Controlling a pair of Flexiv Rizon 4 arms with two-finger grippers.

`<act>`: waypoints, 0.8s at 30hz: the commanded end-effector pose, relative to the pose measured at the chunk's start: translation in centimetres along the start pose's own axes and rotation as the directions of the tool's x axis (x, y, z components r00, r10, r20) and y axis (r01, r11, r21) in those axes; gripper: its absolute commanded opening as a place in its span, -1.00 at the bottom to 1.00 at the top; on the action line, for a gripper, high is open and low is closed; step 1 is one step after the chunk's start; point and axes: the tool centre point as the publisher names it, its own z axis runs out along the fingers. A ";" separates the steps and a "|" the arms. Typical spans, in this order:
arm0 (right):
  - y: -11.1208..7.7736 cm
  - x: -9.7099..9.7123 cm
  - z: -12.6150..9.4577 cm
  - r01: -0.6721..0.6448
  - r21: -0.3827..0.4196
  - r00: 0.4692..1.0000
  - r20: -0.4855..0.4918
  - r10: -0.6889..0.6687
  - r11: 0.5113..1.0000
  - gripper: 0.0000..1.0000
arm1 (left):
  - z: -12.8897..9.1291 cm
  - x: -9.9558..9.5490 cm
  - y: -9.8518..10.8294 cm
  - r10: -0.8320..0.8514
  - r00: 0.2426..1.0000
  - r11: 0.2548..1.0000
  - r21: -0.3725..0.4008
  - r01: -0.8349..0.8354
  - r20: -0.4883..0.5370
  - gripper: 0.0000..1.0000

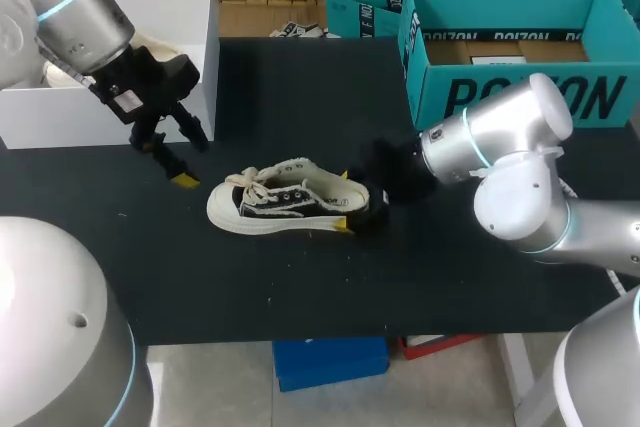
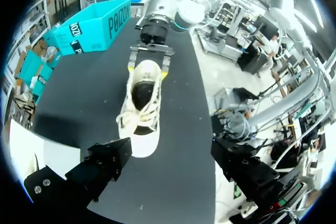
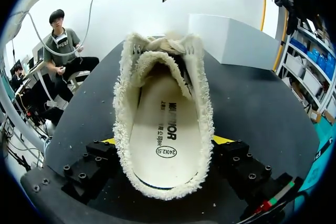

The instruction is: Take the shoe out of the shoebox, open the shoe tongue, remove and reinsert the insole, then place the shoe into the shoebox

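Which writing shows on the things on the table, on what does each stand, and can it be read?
Teal box, front wall: large dark brand lettering, partly hidden by my right arm; not quoted.
Insole in the shoe: dark brand print and an oval size mark, not quoted; the small characters beside are blurred.
White label on my left arm: too small to read.

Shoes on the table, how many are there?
1. The shoe lies in the middle of the table, its heel gripped by the right tool. The white box might hide another.
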 end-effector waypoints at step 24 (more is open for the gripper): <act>0.2 -0.1 0.2 -0.002 0.005 1.000 0.001 0.002 1.000 -1.00 | 0.4 0.0 -4.5 -0.453 0.880 0.883 -0.064 0.465 0.139 1.00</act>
